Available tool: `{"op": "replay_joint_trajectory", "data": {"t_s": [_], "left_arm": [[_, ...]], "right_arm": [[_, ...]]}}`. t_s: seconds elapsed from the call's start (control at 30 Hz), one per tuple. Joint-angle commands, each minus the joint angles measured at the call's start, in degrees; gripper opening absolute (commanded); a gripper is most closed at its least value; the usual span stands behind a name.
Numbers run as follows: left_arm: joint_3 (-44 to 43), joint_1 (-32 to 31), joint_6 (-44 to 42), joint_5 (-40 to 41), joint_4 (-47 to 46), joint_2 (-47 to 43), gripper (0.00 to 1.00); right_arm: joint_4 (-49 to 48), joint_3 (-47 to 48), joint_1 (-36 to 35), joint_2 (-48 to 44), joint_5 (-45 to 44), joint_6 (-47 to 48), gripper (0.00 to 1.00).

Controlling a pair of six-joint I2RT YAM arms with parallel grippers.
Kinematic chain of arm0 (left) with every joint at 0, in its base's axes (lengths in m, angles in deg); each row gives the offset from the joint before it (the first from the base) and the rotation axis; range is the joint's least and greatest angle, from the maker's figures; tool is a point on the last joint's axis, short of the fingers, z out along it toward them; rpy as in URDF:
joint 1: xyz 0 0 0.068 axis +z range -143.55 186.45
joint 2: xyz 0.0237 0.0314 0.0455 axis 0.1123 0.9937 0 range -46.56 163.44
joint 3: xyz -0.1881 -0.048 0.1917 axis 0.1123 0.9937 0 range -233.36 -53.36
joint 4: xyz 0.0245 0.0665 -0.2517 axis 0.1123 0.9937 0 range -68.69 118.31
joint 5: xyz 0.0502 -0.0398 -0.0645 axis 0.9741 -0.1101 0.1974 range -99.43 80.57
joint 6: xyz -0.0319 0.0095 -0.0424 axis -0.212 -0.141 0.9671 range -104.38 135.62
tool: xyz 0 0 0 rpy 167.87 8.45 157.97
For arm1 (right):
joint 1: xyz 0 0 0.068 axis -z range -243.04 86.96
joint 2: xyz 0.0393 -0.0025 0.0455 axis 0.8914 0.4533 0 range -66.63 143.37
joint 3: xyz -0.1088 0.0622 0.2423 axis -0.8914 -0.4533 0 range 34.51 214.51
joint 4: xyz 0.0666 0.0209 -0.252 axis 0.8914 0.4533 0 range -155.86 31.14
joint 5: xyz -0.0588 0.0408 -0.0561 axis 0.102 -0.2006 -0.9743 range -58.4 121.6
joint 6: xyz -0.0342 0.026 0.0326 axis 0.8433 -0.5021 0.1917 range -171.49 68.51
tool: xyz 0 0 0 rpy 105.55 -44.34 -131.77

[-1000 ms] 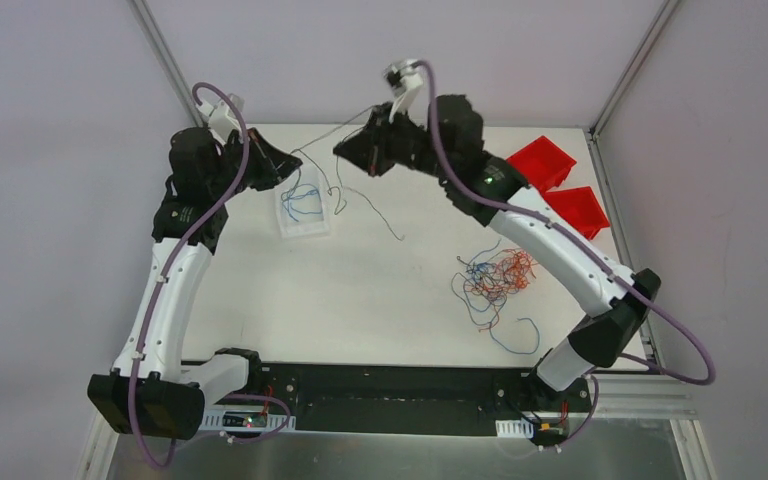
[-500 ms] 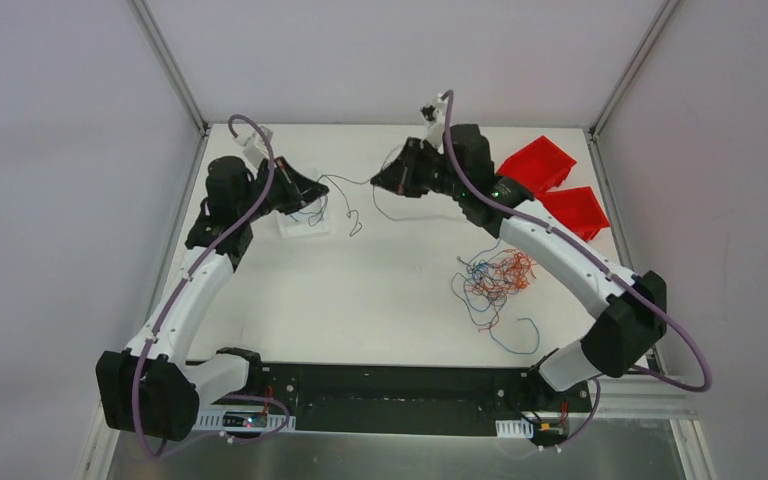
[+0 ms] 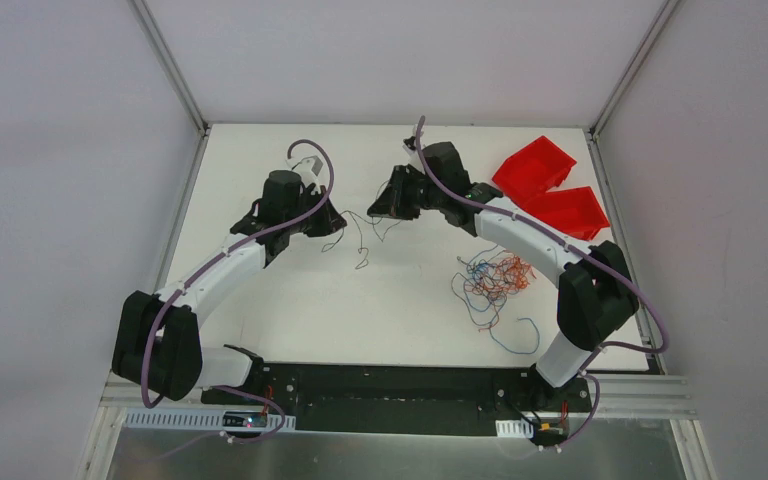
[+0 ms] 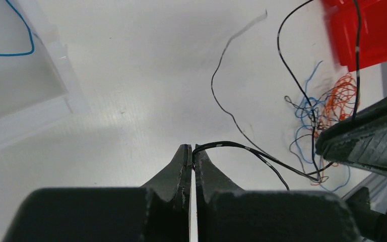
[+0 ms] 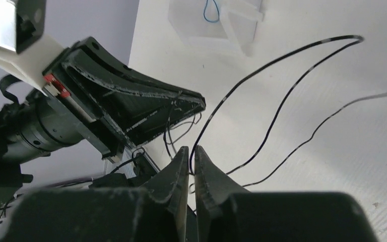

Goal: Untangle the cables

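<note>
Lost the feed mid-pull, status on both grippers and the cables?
Left gripper shut on black wire. Right gripper at same wire, jaws a slit apart, grip unclear. Coloured tangle lies apart near right arm. Grippers nose to nose.

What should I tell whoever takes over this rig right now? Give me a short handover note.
Left pincer: shut on a black cable.
Right pincer: jaws barely apart, the cable between them; grip unclear.
Main tangle of blue, orange and red cables lies on the table, right side.
Done: one blue cable sits in the clear tray.
Left: free this black cable, then the whole tangle.
</note>
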Motion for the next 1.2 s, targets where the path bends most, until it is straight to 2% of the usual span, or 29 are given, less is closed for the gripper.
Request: {"op": "replay_joint_trajectory", "data": {"t_s": [0.0, 0.07, 0.13, 0.23, 0.3, 0.4, 0.5, 0.7, 0.83, 0.9, 1.0, 1.03, 1.17], "left_arm": [[-0.1, -1.4, -5.7, 4.5, 0.5, 3.1, 0.00], [-0.7, -2.2, -6.1, 4.5, 0.5, 5.4, 0.00], [-1.6, -3.3, -6.8, 5.0, 2.0, 7.4, 0.00], [-2.4, -4.6, -7.7, 6.1, 2.4, 9.3, 0.00], [-2.6, -4.9, -8.0, 5.8, 2.4, 9.9, 0.00], [-2.9, -5.0, -8.0, 4.9, 2.5, 10.3, 0.00], [-3.6, -5.1, -8.2, 4.3, 3.1, 10.3, 0.00], [-4.8, -5.1, -8.1, 2.5, 4.0, 10.6, 0.00], [-5.4, -5.1, -7.6, 0.7, 4.4, 10.7, 0.00], [-5.4, -5.2, -7.6, 0.3, 4.6, 10.6, 0.00], [-5.2, -5.2, -7.7, 0.7, 5.0, 10.4, 0.00], [-5.3, -5.3, -7.8, 1.2, 5.3, 10.2, 0.02], [-4.1, -5.1, -6.7, 6.6, 5.8, 6.5, 0.49]], "right_arm": [[-5.1, -5.7, -0.2, 0.7, 4.6, -1.4, 0.11], [-7.5, -7.7, -0.2, 1.5, 5.8, -1.8, 0.17], [-8.5, -8.9, -0.2, 2.6, 7.0, -1.7, 0.26], [-9.0, -9.8, -0.2, 3.9, 8.3, -1.5, 0.57], [-9.6, -10.8, -0.3, 4.1, 8.3, -1.2, 0.68], [-9.4, -11.5, -0.3, 4.6, 7.2, -0.1, 0.74], [-8.9, -11.4, -0.4, 5.4, 7.1, 0.8, 0.75], [-7.9, -10.4, -1.7, 7.5, 5.8, 2.2, 0.68], [-8.2, -9.8, -2.5, 8.6, 3.7, 2.9, 0.59], [-8.9, -9.6, -2.5, 8.8, 3.1, 2.8, 0.40], [-10.9, -10.7, -2.6, 7.0, 1.9, 2.2, 0.00], [-11.5, -11.5, -2.6, 5.9, 0.9, 2.2, 0.00], [-9.6, -13.1, -1.6, 0.9, -3.5, 3.3, 0.00]]}}
